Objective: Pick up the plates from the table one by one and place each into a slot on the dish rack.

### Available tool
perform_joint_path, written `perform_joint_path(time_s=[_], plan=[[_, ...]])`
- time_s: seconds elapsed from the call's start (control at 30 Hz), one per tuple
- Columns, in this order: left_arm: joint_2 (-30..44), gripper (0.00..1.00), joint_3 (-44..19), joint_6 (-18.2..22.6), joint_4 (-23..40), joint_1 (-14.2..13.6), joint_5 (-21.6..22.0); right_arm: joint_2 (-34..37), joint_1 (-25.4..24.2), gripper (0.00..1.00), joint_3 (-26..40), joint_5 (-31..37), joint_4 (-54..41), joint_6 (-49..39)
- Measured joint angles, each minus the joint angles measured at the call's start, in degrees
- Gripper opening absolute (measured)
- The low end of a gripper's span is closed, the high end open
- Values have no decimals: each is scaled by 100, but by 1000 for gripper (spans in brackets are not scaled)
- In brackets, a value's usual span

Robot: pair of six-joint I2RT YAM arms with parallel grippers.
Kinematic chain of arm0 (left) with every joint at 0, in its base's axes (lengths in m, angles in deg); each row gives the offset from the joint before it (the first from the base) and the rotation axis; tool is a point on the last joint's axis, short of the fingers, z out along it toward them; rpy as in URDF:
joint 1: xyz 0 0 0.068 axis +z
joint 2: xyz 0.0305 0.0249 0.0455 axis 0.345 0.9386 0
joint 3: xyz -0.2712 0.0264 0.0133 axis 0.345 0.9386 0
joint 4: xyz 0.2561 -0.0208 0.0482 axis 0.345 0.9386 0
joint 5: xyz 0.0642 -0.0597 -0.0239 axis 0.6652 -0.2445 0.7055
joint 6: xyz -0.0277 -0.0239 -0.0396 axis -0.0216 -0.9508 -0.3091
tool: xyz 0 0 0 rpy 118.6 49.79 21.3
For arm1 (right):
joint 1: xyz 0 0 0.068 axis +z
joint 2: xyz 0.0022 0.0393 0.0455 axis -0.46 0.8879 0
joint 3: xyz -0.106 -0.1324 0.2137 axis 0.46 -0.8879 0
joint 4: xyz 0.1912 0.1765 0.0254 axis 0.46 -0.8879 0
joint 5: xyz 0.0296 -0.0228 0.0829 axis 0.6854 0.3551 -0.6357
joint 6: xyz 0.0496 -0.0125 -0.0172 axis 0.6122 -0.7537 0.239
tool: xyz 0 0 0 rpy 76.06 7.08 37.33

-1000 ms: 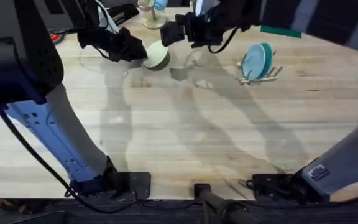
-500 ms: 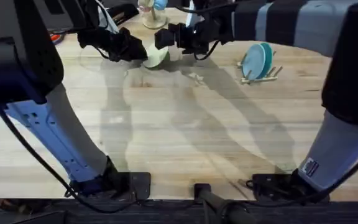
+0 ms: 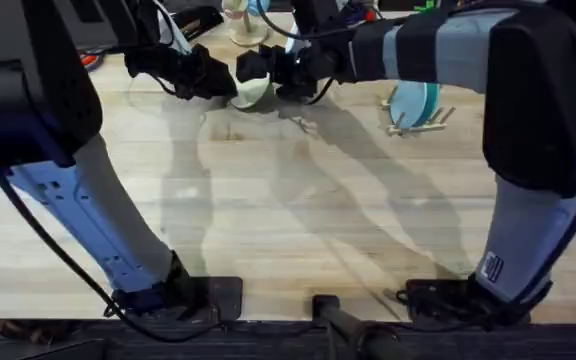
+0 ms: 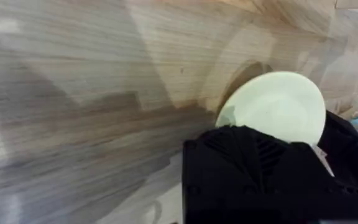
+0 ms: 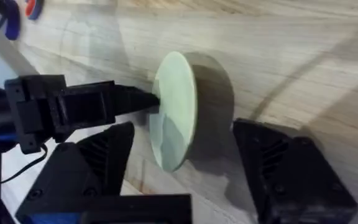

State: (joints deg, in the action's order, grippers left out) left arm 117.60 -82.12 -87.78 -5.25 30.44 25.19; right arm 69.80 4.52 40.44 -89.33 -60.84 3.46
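Cream-yellow and round, one plate [image 3: 254,90] stands on edge at the far middle of the light wooden table [image 3: 298,220], lifted upright between the two grippers. The left gripper [image 3: 222,80] reaches in from the left and pinches the plate's left rim, its jaws clenched on it; from the right wrist camera its black fingers [image 5: 132,99] meet the plate [image 5: 174,109] edge-on. The right gripper [image 3: 268,72] comes in from the right, its arm stretched across the far side of the table. Its jaws are spread wide, one finger on each side of the upright plate, neither clearly touching it. From the left wrist camera the plate's pale face [image 4: 277,107] shows above the black finger.

To the right, well apart, the teal-blue plate [image 3: 411,99] stands upright in the small wooden dish rack [image 3: 420,122], partly hidden behind the right arm.

No brand marks, labels or writing can be read anywhere.
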Motion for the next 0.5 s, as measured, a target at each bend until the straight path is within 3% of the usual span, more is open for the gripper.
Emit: perform_joint_path(time_s=[0.13, 0.2, 0.27, 0.4, 0.43, 0.5], plan=[[0, 41, 0, 0, 7, 0, 0, 4, 23, 879, 0, -11, 30, 68], [0, 41, 0, 0, 9, 0, 0, 4, 23, 794, 0, -11, 41, 74], [0, 41, 0, 0, 10, 0, 0, 4, 23, 628, 0, -18, 54, 81], [0, 40, -2, 1, 12, 1, 1, 4, 23, 109, 0, -20, 44, 116], [0, 40, -6, 0, 13, 6, 4, 4, 15, 53, 0, -44, 48, 151], [0, 40, -10, 0, 15, 13, -4, 2, 12, 34, 8, -74, 88, 176]])
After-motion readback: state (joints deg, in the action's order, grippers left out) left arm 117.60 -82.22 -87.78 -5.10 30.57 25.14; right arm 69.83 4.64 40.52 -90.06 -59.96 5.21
